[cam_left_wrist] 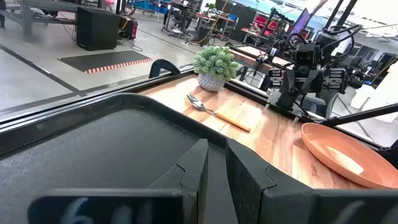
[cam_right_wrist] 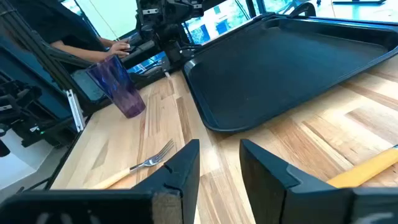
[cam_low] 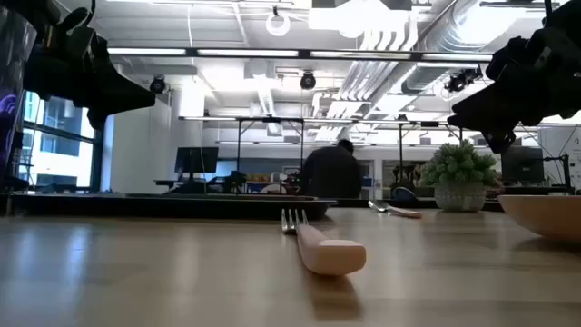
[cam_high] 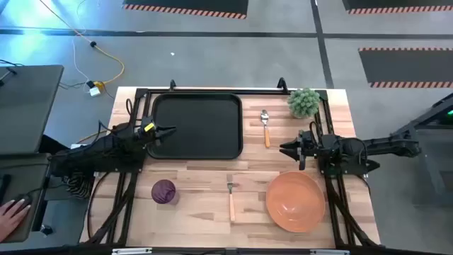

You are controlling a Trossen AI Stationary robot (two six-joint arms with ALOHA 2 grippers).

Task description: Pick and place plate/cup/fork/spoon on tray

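The black tray (cam_high: pixel 195 125) lies at the table's far left. Beside its right edge, the spoon (cam_high: pixel 265 127) rests flat on the wood. Near the front edge stand the purple cup (cam_high: pixel 164 191), upright, the fork (cam_high: pixel 231 198), tines toward the far side, and the orange plate (cam_high: pixel 295 201). My left gripper (cam_high: pixel 172 132) hovers over the tray's left part, level, with a narrow gap between its fingers (cam_left_wrist: pixel 196 162) and nothing in it. My right gripper (cam_high: pixel 283 149) hangs open above bare wood between spoon and plate, pointing toward the table's left.
A small potted plant (cam_high: pixel 304 103) stands at the far right corner. Bare wood lies between the fork and the tray. A person's hand (cam_high: pixel 10 212) rests on a desk left of the table, and another person sits in the room behind (cam_low: pixel 331 173).
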